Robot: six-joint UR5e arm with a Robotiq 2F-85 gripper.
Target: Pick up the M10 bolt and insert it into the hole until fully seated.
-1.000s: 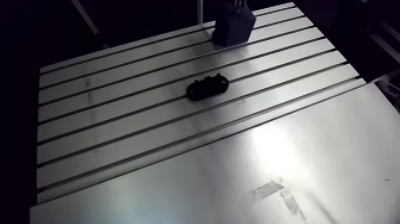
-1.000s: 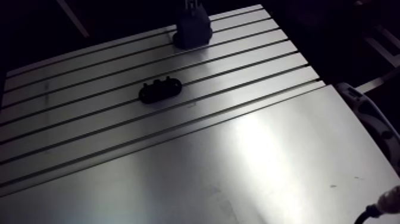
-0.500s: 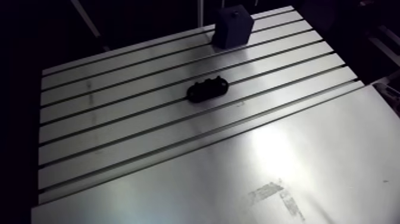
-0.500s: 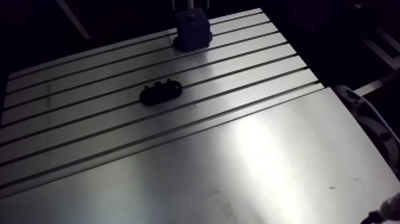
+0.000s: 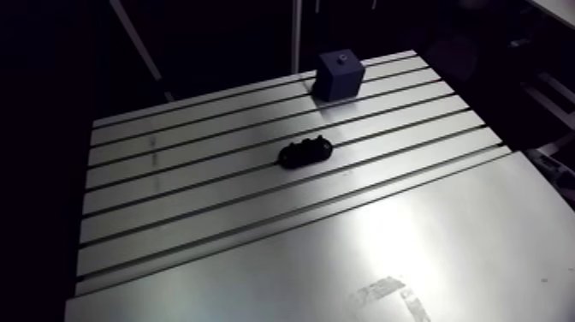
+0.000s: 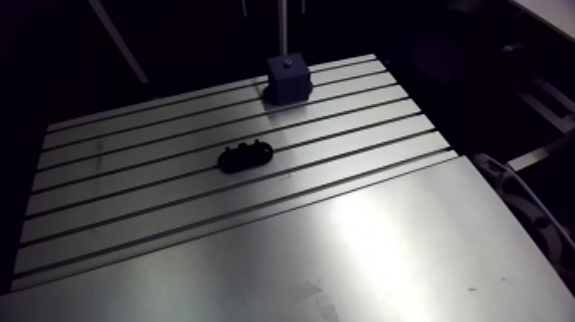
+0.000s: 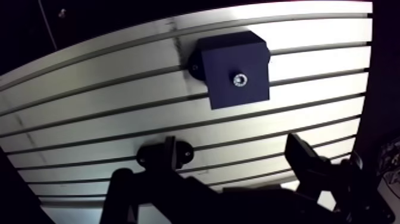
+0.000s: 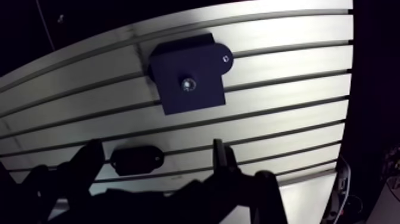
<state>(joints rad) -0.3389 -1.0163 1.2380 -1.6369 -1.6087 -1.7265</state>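
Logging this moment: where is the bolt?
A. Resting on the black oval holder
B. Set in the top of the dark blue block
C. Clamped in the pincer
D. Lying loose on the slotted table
B: the bolt shows as a shiny head in the middle of the top of the block, and the pincer is open with nothing in it.
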